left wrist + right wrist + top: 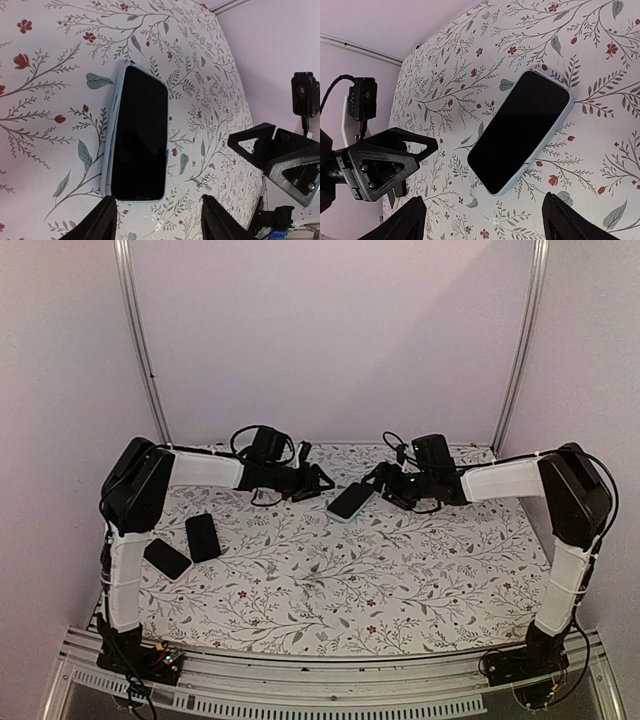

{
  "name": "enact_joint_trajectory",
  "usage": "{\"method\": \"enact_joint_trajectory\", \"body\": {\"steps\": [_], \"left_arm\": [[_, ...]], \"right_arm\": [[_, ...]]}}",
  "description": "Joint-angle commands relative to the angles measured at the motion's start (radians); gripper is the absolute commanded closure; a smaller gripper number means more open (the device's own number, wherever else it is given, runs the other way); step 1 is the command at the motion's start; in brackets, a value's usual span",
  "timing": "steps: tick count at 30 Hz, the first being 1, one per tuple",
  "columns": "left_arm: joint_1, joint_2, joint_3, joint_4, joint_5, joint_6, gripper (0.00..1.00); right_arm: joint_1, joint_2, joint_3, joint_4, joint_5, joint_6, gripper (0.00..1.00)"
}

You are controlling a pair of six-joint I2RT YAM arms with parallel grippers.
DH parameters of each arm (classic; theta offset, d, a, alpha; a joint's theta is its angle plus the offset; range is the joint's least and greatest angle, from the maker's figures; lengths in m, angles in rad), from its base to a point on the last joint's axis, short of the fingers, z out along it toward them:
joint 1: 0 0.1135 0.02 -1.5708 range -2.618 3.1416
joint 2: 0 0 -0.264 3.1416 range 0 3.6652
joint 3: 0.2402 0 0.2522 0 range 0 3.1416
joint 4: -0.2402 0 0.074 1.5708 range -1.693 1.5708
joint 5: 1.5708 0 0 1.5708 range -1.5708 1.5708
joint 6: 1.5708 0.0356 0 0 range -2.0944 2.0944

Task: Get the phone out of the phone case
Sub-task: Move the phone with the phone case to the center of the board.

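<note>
A black phone in a pale blue case (350, 501) lies flat, screen up, at the back middle of the floral tablecloth. It also shows in the left wrist view (139, 135) and the right wrist view (520, 129). My left gripper (318, 480) is open just left of the phone, its fingers apart with the phone's near end ahead of them (157, 220). My right gripper (382, 478) is open just right of the phone, fingers wide with the phone ahead of them (482, 220). Neither gripper touches the phone.
Two dark flat phone-like objects (203, 536) (166, 558) lie on the left side of the cloth near the left arm. White walls and metal frame posts (150, 370) close in the back and sides. The table's front rail (330, 680) runs along the near edge.
</note>
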Motion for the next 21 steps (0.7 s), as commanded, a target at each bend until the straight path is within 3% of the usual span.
{"method": "enact_joint_trajectory", "body": {"steps": [1,9,21], "left_arm": [[0.026,0.082,0.100,-0.098,-0.009,0.058,0.41],[0.033,0.248,0.285,-0.149,0.028,0.053,0.38],[0.022,0.321,0.318,-0.083,0.116,-0.047,0.37]], "right_arm": [[-0.015,0.074,-0.039,0.148,-0.114,0.084,0.17],[-0.031,0.188,-0.047,0.253,-0.147,0.175,0.16],[-0.031,0.318,0.007,0.325,-0.158,0.273,0.16]]}}
